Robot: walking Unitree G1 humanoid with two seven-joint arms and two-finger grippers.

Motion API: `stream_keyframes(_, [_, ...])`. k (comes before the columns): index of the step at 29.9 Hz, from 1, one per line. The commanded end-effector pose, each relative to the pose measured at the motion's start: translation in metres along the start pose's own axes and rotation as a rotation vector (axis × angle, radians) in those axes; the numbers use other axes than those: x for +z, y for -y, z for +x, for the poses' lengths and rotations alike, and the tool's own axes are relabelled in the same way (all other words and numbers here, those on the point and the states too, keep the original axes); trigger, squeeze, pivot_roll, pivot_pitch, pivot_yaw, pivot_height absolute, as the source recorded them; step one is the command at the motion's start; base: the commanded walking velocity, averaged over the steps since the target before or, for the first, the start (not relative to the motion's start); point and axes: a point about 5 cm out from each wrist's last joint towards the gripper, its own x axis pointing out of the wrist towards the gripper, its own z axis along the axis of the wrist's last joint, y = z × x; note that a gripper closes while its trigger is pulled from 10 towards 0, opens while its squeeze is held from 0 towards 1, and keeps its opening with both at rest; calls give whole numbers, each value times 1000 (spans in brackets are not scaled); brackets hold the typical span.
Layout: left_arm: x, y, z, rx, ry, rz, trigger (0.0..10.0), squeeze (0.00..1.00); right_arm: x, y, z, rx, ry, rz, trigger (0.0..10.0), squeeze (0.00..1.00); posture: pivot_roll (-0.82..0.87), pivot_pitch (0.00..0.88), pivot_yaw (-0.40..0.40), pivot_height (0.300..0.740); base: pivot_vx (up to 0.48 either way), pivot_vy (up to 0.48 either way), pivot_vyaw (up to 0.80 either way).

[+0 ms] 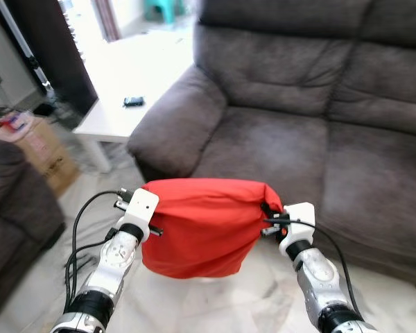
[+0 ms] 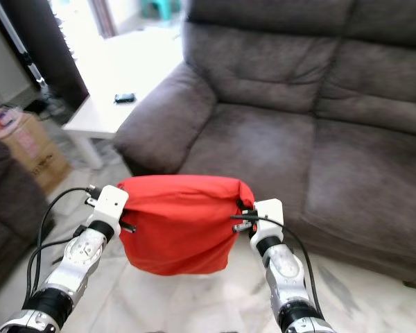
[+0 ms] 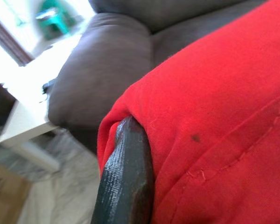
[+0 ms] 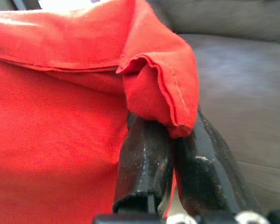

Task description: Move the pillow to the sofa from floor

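**Red pillow held aloft before the sofa**

A red pillow [image 1: 200,225] hung clear of the pale floor [image 1: 215,305], slung between the robot's two pincers just in front of the grey sofa's [image 1: 298,132] seat. The left pincer [image 1: 151,208] pinched the pillow's upper left corner, one black finger [image 3: 126,182] pressed into the cloth. The right pincer [image 4: 175,154] was clamped on a folded seam at the upper right corner. Farther left, a white counter [image 1: 114,114] carried a small dark object [image 1: 133,101], with a cardboard box [image 1: 45,149] beside it.
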Motion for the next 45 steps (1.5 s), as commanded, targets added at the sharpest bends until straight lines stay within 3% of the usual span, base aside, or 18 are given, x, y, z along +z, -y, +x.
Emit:
stream_keyframes(1, [4,-24,0,97,35,4,10000,0,10,28,-6,-151,68,16,10000,0,22,69,77,740,0,0,-800])
stream_keyframes(11, [6,-18,3,97,47,-11,10000,0,7,32,-12,-153,58,5,10000,0,18,90,57,740,0,0,-800])
stream_keyframes(19, [2,-20,-3,99,49,-2,10000,0,5,28,-12,-138,60,14,10000,0,41,112,60,740,0,0,-771])
stream_keyframes(28, [0,-28,-13,158,46,20,10000,0,4,12,-5,-70,54,66,10000,0,106,141,27,740,0,0,0])
stream_keyframes(37, [-6,-30,-25,205,37,10,10000,0,9,3,2,-19,64,27,10000,0,103,142,-6,740,0,0,89])
stream_keyframes(45, [-1,-28,-16,200,37,9,10000,0,14,7,5,-24,69,35,10000,0,82,120,-13,740,0,0,100])
